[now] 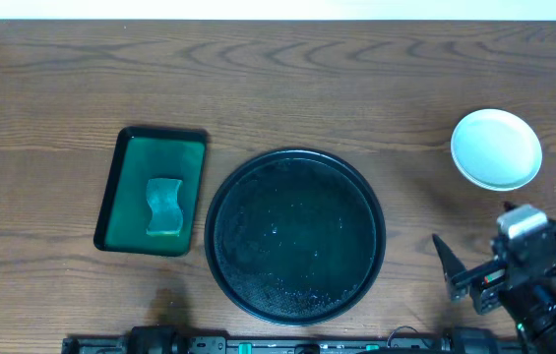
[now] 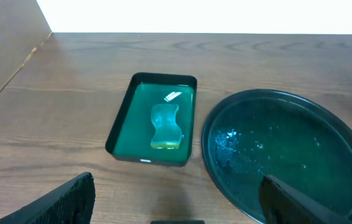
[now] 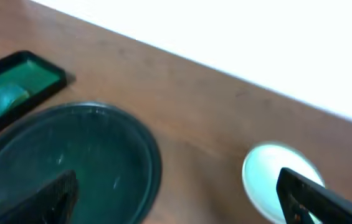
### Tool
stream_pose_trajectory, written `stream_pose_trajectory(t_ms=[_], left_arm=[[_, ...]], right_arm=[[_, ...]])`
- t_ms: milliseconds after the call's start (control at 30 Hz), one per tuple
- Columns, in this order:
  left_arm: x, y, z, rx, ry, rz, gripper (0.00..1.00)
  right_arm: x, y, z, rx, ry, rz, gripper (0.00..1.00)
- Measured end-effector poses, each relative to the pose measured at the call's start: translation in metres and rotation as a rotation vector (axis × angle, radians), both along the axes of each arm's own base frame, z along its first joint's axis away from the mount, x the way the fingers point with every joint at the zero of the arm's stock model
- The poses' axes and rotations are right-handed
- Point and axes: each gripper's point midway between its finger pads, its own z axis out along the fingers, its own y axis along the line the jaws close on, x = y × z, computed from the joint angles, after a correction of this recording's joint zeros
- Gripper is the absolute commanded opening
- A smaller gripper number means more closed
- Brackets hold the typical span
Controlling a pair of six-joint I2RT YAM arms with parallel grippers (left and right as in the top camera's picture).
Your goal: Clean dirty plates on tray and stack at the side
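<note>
The black round tray lies at the table's middle, wet with droplets and with no plate on it; it also shows in the left wrist view and the right wrist view. A white plate sits on the bare wood at the right, and it looks like the top of a stack; it also shows in the right wrist view. The mint-green plates are not separately visible. My right gripper is open and empty, below the plate. My left gripper is open and empty, below the green tray.
A green rectangular tray holding a pale sponge stands left of the black tray; both show in the left wrist view, tray and sponge. A white wall borders the table's far edge.
</note>
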Motion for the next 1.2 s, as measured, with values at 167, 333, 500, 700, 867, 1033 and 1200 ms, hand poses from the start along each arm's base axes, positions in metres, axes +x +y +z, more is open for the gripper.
stream_pose_trajectory(t_ms=[167, 333, 500, 700, 867, 1033, 1200], left_arm=[[0.000, 0.000, 0.000, 0.000, 0.002, 0.000, 0.84], [0.000, 0.000, 0.000, 0.000, 0.002, 0.000, 0.84], [0.000, 0.000, 0.000, 0.000, 0.002, 0.000, 0.85], [0.000, 0.000, 0.000, 0.000, 0.002, 0.000, 0.84], [0.000, 0.000, 0.000, 0.000, 0.002, 0.000, 0.84], [0.000, 0.000, 0.000, 0.000, 0.002, 0.000, 0.84], [0.000, 0.000, 0.000, 0.000, 0.002, 0.000, 0.84]], right_arm=[[0.010, 0.012, 0.007, 0.019, -0.261, 0.073, 0.99], [0.024, 0.022, 0.012, 0.086, -0.508, 0.134, 0.99], [0.025, 0.025, 0.007, 0.159, -0.676, 0.169, 0.99], [0.020, 0.027, -0.012, 0.202, -0.719, 0.186, 0.99], [0.021, 0.033, -0.023, 0.240, -0.705, 0.202, 0.99], [0.026, 0.035, -0.035, 0.264, -0.685, 0.201, 0.99], [0.032, 0.034, -0.051, 0.267, -0.686, 0.186, 0.99]])
